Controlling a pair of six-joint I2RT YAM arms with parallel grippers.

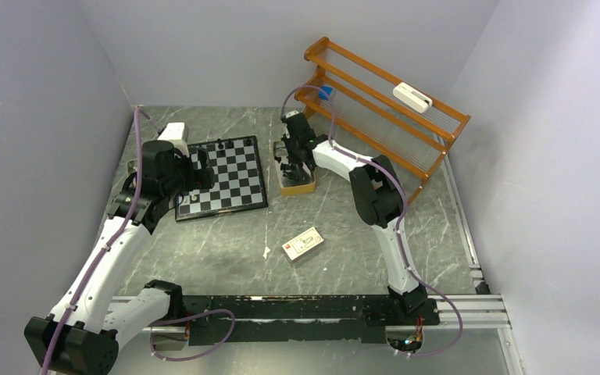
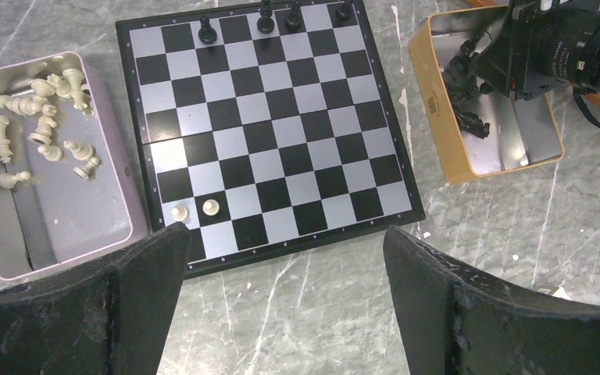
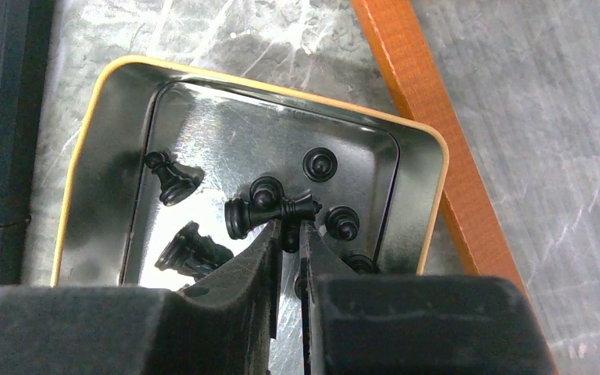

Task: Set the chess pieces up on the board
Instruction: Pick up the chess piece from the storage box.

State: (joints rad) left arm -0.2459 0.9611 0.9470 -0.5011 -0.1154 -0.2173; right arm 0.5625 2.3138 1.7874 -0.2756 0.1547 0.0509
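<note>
Right gripper (image 3: 289,228) inside yellow-rimmed metal tin (image 3: 101,101), fingers pinched on small black chess piece (image 3: 269,211), its long axis crosswise to fingers. Black-and-white checkered chessboard (image 1: 234,168) lies leftward, just beside tin. Left gripper (image 2: 285,238) spread wide, empty, above board's near edge.

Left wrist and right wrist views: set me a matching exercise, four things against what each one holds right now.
Things
1. silver metal tin with the pink rim
2. orange-rimmed metal tin
3. black-and-white checkered board
4. right hand

What it holds
A. one black chess piece, lying sideways between the closed fingers
B. loose pale chess pieces
C. four black pieces along the far edge, two pale pawns by a near corner
D. loose black chess pieces

Pairs: 1-B, 2-D, 3-C, 4-A
</note>
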